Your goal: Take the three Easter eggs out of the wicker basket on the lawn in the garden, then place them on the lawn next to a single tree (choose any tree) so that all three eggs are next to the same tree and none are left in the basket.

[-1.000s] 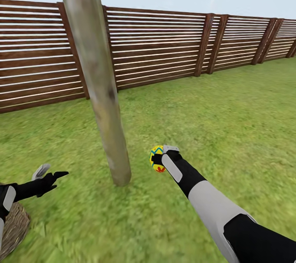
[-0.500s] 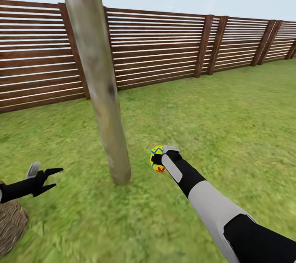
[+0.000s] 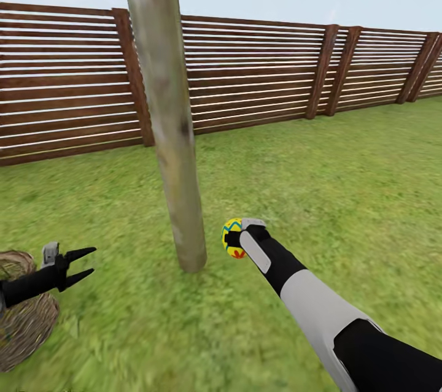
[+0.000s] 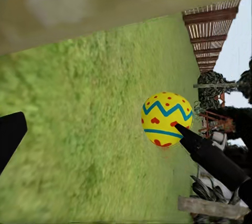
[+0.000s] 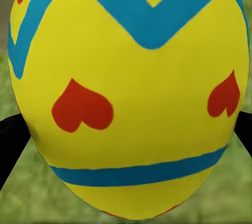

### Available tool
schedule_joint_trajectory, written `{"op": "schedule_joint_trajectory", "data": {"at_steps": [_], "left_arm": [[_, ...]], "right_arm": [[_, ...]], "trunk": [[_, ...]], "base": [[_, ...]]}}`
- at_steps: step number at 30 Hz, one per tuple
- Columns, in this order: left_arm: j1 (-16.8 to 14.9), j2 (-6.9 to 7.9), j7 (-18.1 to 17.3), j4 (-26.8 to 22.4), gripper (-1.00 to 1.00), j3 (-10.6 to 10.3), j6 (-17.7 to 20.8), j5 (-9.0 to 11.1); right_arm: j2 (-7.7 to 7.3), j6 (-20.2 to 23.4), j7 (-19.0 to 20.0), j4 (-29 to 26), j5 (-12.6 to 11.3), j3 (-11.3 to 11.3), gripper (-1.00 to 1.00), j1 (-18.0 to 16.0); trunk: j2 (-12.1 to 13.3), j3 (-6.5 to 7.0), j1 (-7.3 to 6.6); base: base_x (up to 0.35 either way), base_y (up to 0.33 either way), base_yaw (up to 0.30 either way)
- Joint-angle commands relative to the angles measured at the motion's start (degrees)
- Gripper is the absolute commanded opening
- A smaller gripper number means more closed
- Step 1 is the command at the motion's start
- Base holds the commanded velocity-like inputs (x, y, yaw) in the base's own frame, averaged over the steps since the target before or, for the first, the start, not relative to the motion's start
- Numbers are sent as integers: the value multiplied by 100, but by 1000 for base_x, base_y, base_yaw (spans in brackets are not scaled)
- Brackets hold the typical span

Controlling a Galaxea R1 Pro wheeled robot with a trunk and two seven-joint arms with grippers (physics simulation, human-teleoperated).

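The right hand [image 3: 236, 238] is stretched forward over the lawn [image 3: 344, 196] and is closed around 1 Easter egg [image 3: 232, 237], a yellow egg with a blue-green zigzag band and red marks; in the right wrist view the same egg [image 5: 131, 92] sits between the 2 dark fingers [image 5: 10, 140], pinched from both sides, with blurred grass behind it. The egg is held just beside the base of the tree [image 3: 175, 134], on the side toward the robot's right, apart from the trunk and low over the grass; whether it touches the ground cannot be told. The tree's pale, mottled trunk rises straight from the lawn and out of the top of the head view. The left hand [image 3: 83, 262] hovers at the robot's left with its 2 dark fingers spread apart and nothing between them; it is just beside the wicker basket [image 3: 24, 324], which stands on the grass under the left forearm, and what lies inside it cannot be made out. In the left wrist view the held egg [image 4: 167, 119] appears across the grass, with the pale trunk [image 4: 105, 0] running along one edge. A dark brown slatted fence [image 3: 258, 73] bounds the garden behind the tree.
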Motion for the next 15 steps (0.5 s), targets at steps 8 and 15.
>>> {"op": "schedule_joint_trajectory", "data": {"at_steps": [8,15], "left_arm": [[93,-64,-446,-7,100,-504,50,-25],[97,-65,-450,-8,100,-517,49,-22]], "right_arm": [[0,59,-65,4,-75,-12,-100,-6],[0,45,-56,13,-71,-3,-100,-3]], "trunk": [[-83,-39,43],[-363,-165,197]], "base": [[0,0,13],[0,0,0]]}}
